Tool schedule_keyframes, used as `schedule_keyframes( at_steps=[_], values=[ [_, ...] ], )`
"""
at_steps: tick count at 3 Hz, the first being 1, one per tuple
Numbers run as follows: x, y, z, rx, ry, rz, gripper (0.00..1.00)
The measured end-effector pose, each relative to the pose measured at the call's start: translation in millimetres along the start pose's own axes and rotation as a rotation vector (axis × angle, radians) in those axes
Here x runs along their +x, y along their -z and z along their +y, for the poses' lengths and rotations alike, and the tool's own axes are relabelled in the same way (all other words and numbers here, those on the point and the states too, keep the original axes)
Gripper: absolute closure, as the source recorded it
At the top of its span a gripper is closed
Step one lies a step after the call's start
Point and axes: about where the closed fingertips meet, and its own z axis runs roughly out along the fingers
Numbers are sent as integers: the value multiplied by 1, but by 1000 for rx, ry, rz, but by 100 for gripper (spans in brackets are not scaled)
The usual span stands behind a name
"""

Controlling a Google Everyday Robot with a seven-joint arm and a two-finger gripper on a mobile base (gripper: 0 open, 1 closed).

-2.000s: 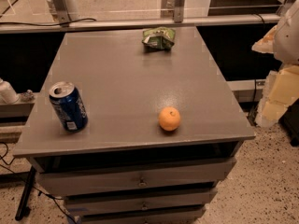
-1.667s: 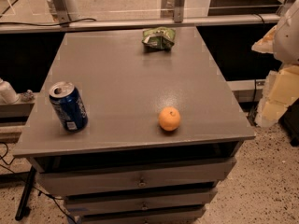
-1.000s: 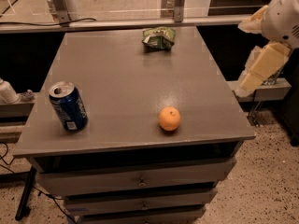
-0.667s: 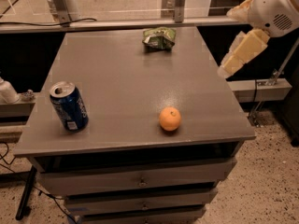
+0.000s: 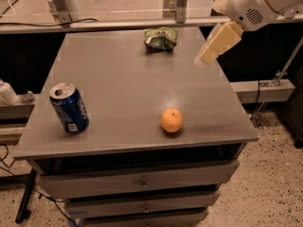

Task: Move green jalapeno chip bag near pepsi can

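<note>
The green jalapeno chip bag (image 5: 161, 38) lies crinkled at the far middle of the grey table (image 5: 123, 79). The pepsi can (image 5: 69, 108), dark blue with a silver top, stands at the near left of the table. The two are far apart. My gripper (image 5: 208, 56) hangs in the air over the table's right edge, to the right of the bag and a little nearer than it. It points down and to the left. It touches nothing and holds nothing that shows.
A round orange fruit (image 5: 171, 120) sits near the table's front edge, right of centre. Drawers (image 5: 142, 183) are under the table top. A rail with metal posts (image 5: 180, 4) runs behind the table. A white bottle (image 5: 7, 92) stands at far left.
The arm has swung in from the right side, so the gripper now hangs over the table's right edge near the bag. The bag, can and orange have not moved.
</note>
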Motion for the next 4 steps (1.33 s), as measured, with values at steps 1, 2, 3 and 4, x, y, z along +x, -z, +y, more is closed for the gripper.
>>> schedule_keyframes(
  at_steps=[1,2,3,4],
  values=[
    [-12,-23,-13,44,-73,-38,0],
    [-25,-70,-47,88,-189,-111,0],
    [-34,-125,-77,74,-256,-165,0],
    [-38,-181,-102,38,-283,-192,0]
  ],
)
